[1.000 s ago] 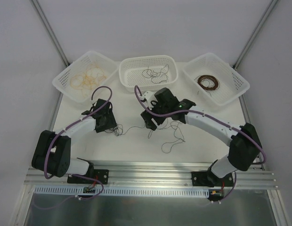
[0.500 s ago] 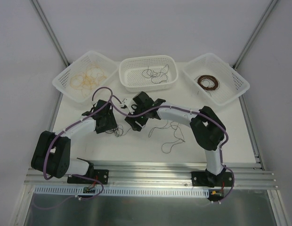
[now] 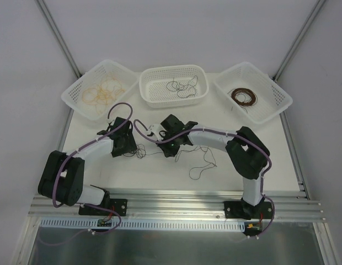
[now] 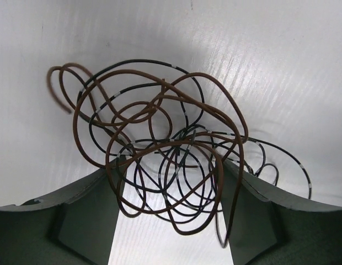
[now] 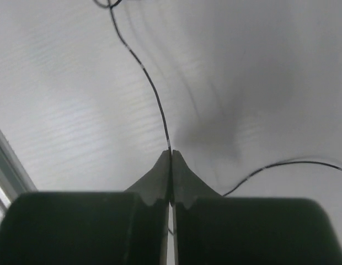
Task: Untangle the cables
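A tangle of brown and black cables (image 4: 160, 143) lies on the white table, small and dark in the top view (image 3: 139, 153). My left gripper (image 4: 171, 176) stands open around its near side, and loops drape against both fingers (image 4: 88, 215). From the tangle a black cable (image 5: 146, 74) runs to my right gripper (image 5: 171, 154), which is shut on it at the very tips. In the top view the right gripper (image 3: 167, 148) sits just right of the left gripper (image 3: 127, 149). More thin black cable (image 3: 201, 163) trails to the right.
Three white baskets stand along the back. The left one (image 3: 77, 88) holds yellow-tan cables (image 3: 102, 91), the middle one (image 3: 174, 72) black cables (image 3: 182, 86), the right one (image 3: 270, 83) dark brown coils (image 3: 244, 97). The arms' purple cords arch above the wrists.
The right arm has swung left and lowered towards the tangle, and its jaws have closed on the black cable. The left arm has barely moved.
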Controlling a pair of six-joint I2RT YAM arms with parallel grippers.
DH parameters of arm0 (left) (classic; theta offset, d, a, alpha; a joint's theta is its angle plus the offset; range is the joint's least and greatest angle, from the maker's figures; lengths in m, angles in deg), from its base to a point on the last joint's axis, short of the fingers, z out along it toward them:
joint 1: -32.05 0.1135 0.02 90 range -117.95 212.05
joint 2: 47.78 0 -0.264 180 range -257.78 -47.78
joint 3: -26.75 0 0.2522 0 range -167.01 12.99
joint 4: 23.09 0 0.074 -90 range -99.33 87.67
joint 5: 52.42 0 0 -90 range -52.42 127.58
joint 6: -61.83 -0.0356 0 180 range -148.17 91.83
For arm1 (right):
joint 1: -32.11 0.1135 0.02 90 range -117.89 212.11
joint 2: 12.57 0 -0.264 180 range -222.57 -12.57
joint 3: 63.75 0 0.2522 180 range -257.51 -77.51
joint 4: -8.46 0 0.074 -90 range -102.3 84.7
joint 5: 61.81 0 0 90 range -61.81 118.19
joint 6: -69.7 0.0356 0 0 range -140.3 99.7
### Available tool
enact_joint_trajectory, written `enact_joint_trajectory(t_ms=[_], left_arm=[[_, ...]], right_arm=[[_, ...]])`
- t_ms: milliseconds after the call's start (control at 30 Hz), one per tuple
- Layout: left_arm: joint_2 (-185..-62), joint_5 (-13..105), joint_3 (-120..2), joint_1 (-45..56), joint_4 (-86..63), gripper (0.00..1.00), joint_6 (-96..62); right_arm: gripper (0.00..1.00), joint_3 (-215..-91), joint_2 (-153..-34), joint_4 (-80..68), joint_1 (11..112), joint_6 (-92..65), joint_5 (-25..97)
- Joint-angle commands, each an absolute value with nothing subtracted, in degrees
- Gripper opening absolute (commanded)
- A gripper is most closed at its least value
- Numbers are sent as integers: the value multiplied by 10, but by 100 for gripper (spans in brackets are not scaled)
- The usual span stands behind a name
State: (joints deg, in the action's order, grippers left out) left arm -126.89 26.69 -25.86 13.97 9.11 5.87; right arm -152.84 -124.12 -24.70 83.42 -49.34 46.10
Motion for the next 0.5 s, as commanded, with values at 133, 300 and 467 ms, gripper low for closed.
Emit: enact_joint_trajectory(t_ms=[133, 300, 467], left_arm=[[-1285, 230, -283, 134, 101, 66, 65], [-1295, 218, -291, 140, 107, 66, 61], [-1304, 215, -297, 156, 110, 66, 53]], right_arm=[[1, -1519, -957, -317, 798, -510, 435], [1, -1567, -823, -357, 753, -498, 416], [0, -1609, -735, -342, 717, -473, 417]])
